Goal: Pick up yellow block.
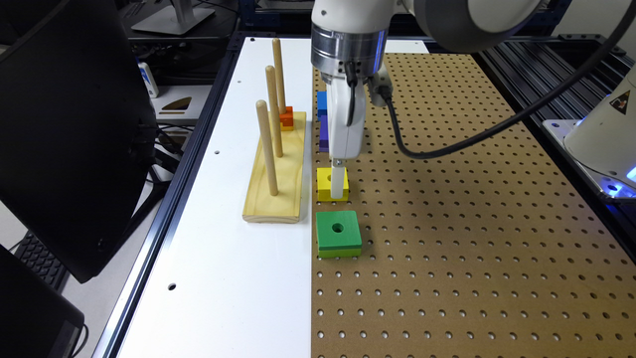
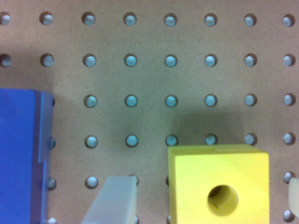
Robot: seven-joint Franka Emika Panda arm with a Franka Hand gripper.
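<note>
The green block [image 1: 338, 233] is passed over; at its twelve o'clock the yellow block [image 1: 329, 183] is straddled on the pegboard [image 1: 472, 223] by the spread gripper [image 1: 339, 191], presumably for grasping.

A robotics lab is showing here: a pegboard [image 1: 472, 238] bench (aluminium-framed), monitors [image 1: 69, 129] and cabling sitting alongside.

I saw tabletop [image 1: 208, 258] white beside pegboard [image 1: 472, 238] | pegboard held yellow block [image 1: 325, 185], green block [image 1: 338, 233], purple block [image 1: 324, 134], blue block [image 1: 322, 104] | white part carried peg stand [image 1: 276, 169]
</note>
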